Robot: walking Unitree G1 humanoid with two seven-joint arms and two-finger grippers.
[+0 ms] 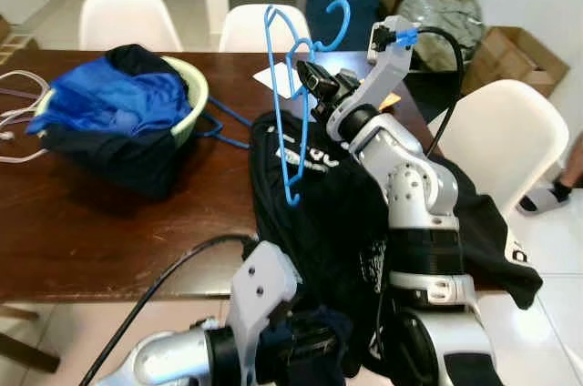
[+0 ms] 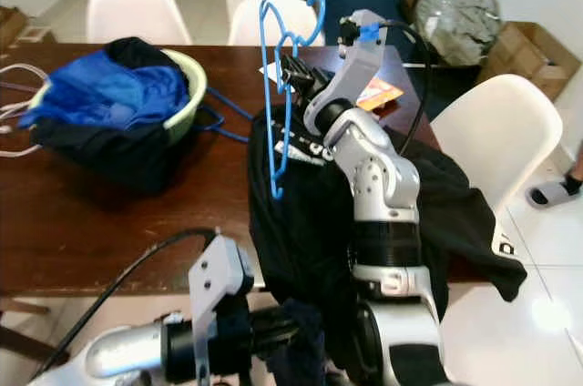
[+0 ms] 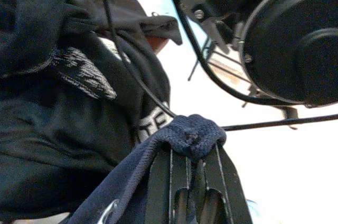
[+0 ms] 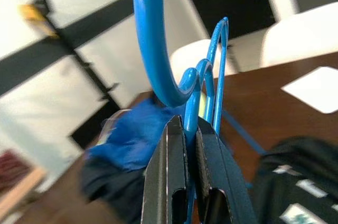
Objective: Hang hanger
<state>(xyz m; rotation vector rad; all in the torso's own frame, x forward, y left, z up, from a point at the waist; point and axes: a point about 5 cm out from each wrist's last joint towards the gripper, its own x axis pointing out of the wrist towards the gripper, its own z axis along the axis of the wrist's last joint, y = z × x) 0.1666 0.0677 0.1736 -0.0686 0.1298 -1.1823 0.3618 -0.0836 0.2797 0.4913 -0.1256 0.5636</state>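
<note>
— Listing surface items? 
— Dark wooden surface: green basin of blue clothes, black garment; white chairs behind.
— Arms?
— Right claw raised, pinching blue hanger at its neck above the garment. Left claw low, clamped on navy cloth.

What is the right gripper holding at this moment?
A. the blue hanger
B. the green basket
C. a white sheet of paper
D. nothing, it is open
A: the right gripper is shut on the blue hanger near its hook, holding it up above the black garment on the table.
</note>
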